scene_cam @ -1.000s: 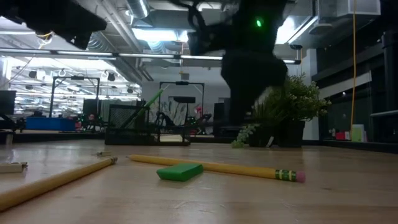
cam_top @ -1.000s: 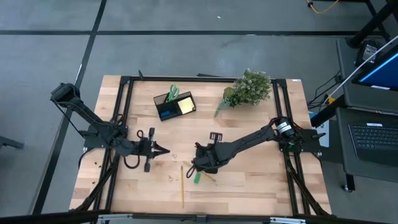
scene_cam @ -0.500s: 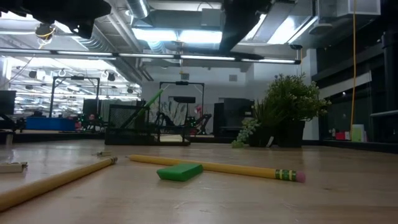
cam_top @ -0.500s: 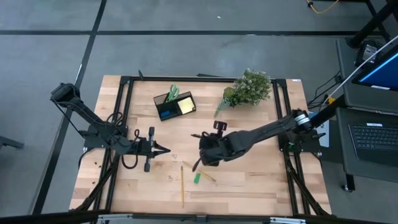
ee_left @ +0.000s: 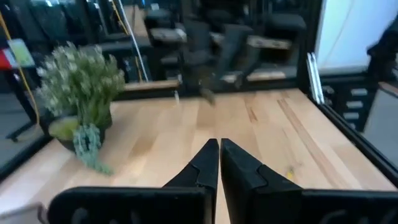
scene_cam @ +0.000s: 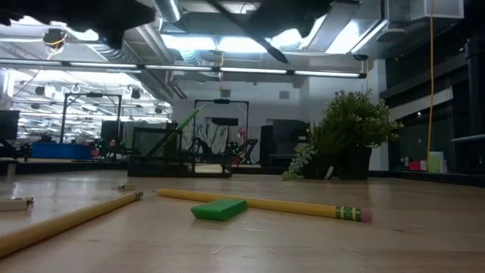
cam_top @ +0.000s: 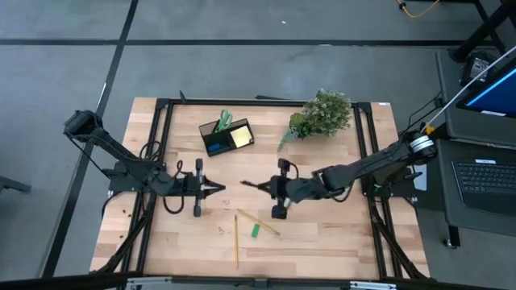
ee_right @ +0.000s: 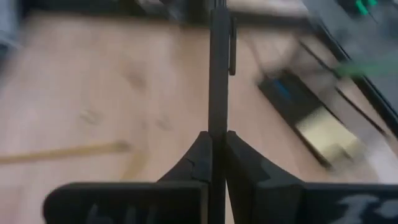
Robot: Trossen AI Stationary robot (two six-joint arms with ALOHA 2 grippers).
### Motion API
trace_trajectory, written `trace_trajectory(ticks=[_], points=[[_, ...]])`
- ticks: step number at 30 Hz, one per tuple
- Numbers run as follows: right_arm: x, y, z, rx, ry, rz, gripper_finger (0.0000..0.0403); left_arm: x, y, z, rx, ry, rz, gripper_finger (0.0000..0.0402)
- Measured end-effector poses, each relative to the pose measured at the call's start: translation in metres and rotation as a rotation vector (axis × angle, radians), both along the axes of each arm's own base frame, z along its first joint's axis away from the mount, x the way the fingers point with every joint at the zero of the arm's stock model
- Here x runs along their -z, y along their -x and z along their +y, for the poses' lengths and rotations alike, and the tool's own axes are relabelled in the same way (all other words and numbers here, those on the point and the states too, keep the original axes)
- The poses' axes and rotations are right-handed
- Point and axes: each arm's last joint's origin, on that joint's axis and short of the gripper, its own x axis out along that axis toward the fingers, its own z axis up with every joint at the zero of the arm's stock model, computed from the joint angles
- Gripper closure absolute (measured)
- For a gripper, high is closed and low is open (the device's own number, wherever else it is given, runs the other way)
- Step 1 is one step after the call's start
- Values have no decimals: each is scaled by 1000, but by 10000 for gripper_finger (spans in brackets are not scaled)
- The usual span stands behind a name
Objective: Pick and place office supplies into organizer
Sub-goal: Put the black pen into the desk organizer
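Note:
A black pen (cam_top: 254, 185) hangs above the table's middle, with my right gripper (cam_top: 272, 188) shut on it. In the right wrist view the pen (ee_right: 219, 62) sticks out ahead of the fingers. The black organizer (cam_top: 226, 135) stands at the far side, holding green-handled scissors and a yellow sticky-note pad. Two yellow pencils (cam_top: 236, 240) (scene_cam: 265, 203) and a green block (scene_cam: 220, 209) lie flat on the wood near the front. My left gripper (cam_top: 216, 190) is shut on nothing, left of the pen's tip. My right gripper pinches one end of the pen (ee_right: 215, 127) between its two fingers. The fingers come from the table's right, slanting slightly down, and the pen runs on along them toward the table's left. The pen is lifted clear of the table, seen high up in the low view (scene_cam: 254, 36).
A leafy potted plant (cam_top: 322, 114) stands at the far right of the table. A black frame (cam_top: 161, 145) runs along the table's edges. Bare wood lies between the organizer and the two grippers.
My right gripper has risen from the table beside the green block, tipping from steeply down to a shallower slant. It has stayed shut, and the pen has come up with it, clear of the wood.

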Motion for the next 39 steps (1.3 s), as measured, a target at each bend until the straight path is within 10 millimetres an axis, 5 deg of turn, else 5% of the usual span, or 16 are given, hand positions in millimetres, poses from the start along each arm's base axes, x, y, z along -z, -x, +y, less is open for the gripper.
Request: trace_trajectory(ticks=[7,18,29,39], points=[[15,0,-11,-210,-56,-212,379,3,-22,8,68,2,-84,351],[4,-1,-13,-533,-160,-367,379,0,-39,11,199,-17,-223,275],[6,-5,-16,-540,-163,-376,379,-13,-75,14,319,-34,-237,256],[7,-5,-18,-536,-162,-371,379,-28,-87,8,443,-29,-288,258]])
